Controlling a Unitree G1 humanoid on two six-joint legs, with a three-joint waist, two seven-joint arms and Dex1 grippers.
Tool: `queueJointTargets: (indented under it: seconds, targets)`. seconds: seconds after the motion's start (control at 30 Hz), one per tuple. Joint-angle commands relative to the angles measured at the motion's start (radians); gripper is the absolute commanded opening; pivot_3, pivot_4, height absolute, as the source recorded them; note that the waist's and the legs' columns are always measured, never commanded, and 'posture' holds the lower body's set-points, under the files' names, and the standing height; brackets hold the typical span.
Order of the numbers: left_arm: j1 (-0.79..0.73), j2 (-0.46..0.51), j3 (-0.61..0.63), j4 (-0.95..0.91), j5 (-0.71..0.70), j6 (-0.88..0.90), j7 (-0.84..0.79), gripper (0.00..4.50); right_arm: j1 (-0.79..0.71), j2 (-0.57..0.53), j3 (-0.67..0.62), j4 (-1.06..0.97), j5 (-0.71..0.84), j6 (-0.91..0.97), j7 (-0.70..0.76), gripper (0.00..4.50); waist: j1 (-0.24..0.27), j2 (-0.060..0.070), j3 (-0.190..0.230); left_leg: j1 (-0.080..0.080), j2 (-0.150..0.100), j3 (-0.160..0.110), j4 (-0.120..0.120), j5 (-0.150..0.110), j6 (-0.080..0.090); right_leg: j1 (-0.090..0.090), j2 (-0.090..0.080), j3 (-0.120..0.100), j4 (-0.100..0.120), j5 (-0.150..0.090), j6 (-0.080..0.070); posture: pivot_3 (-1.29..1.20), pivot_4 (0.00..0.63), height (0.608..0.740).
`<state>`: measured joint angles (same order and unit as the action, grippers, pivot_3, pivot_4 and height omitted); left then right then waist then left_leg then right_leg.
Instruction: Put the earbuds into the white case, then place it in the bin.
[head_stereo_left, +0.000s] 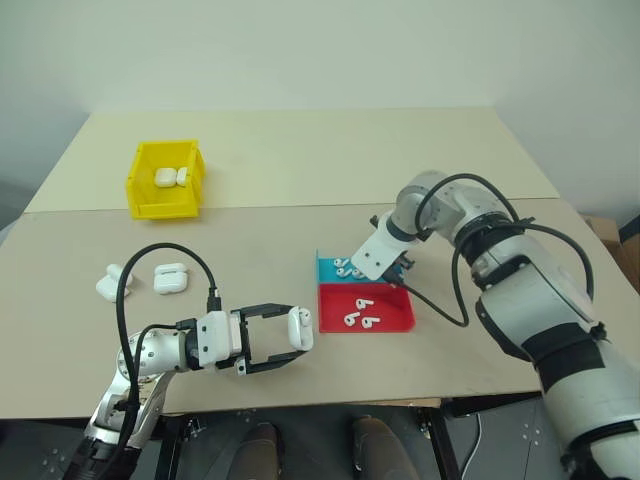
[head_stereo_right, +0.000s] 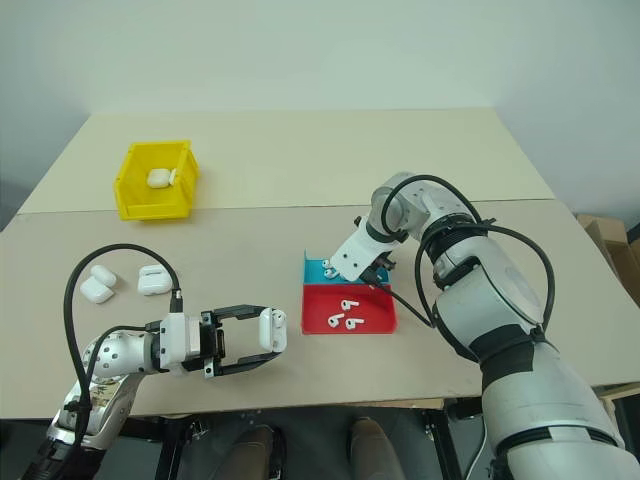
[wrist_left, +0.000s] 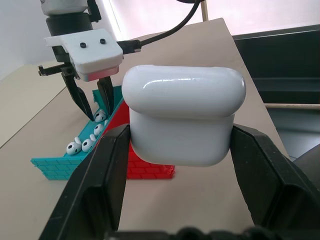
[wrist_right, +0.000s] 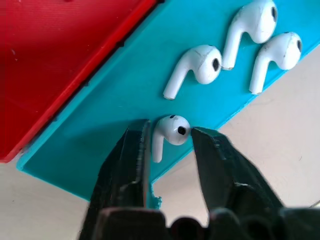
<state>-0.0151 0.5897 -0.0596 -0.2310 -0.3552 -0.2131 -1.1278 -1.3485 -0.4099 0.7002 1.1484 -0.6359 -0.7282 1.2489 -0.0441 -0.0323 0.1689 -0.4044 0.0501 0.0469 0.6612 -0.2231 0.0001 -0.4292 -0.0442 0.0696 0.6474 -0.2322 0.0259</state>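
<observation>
My left gripper (head_stereo_left: 300, 338) is shut on a white case (wrist_left: 182, 120), holding it level above the tabletop with its lid closed. My right gripper (head_stereo_left: 393, 272) points down into the teal half of the tray (head_stereo_left: 328, 269). Its fingertips (wrist_right: 205, 142) press on both sides of one earbud (wrist_right: 174, 131), which still lies on the teal floor. Three more earbuds (wrist_right: 202, 67) lie just beyond it. The yellow bin (head_stereo_left: 140, 192) stands at the far left with white cases (head_stereo_left: 166, 178) inside.
The red half of the tray (head_stereo_left: 392, 318) holds three earbuds (head_stereo_left: 358, 314). Two spare white cases (head_stereo_left: 170, 279) (head_stereo_left: 110, 283) rest on the table at the left, between the bin and my left arm. A seam crosses the tabletop behind the tray.
</observation>
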Motion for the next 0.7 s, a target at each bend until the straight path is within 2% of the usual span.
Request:
queueJointTargets:
  seconds: [0.03, 0.4, 0.57, 0.7]
  targets:
    - [-0.003, 0.008, 0.002, -0.039, -0.008, -0.017, 0.002, 2.79, -0.017, -0.009, -0.008, -0.002, 0.001, -0.011, 0.004, 1.37, 0.000, 0.000, 0.000, 0.000, 0.000, 0.000, 0.000, 0.000, 0.000, 0.000, 0.000, 0.000, 0.000, 0.000, 0.000, 0.00, 0.150, 0.740]
    - [-0.016, 0.002, -0.003, -0.022, -0.005, -0.026, 0.001, 2.79, -0.018, -0.014, -0.009, -0.002, -0.021, 0.001, -0.032, 1.37, 0.000, 0.000, 0.000, 0.000, 0.000, 0.000, 0.000, 0.000, 0.000, 0.000, 0.000, 0.000, 0.000, 0.000, 0.000, 0.00, 0.150, 0.740]
    - [-0.032, 0.000, -0.007, -0.004, -0.003, -0.032, -0.005, 2.79, -0.011, -0.020, -0.031, -0.013, 0.020, -0.007, 0.023, 1.37, 0.000, 0.000, 0.000, 0.000, 0.000, 0.000, 0.000, 0.000, 0.000, 0.000, 0.000, 0.000, 0.000, 0.000, 0.000, 0.00, 0.150, 0.740]
    - [-0.041, -0.003, -0.013, 0.007, 0.000, -0.038, -0.010, 2.79, -0.005, -0.020, -0.021, -0.013, 0.001, -0.004, 0.007, 1.37, 0.000, 0.000, 0.000, 0.000, 0.000, 0.000, 0.000, 0.000, 0.000, 0.000, 0.000, 0.000, 0.000, 0.000, 0.000, 0.00, 0.150, 0.740]
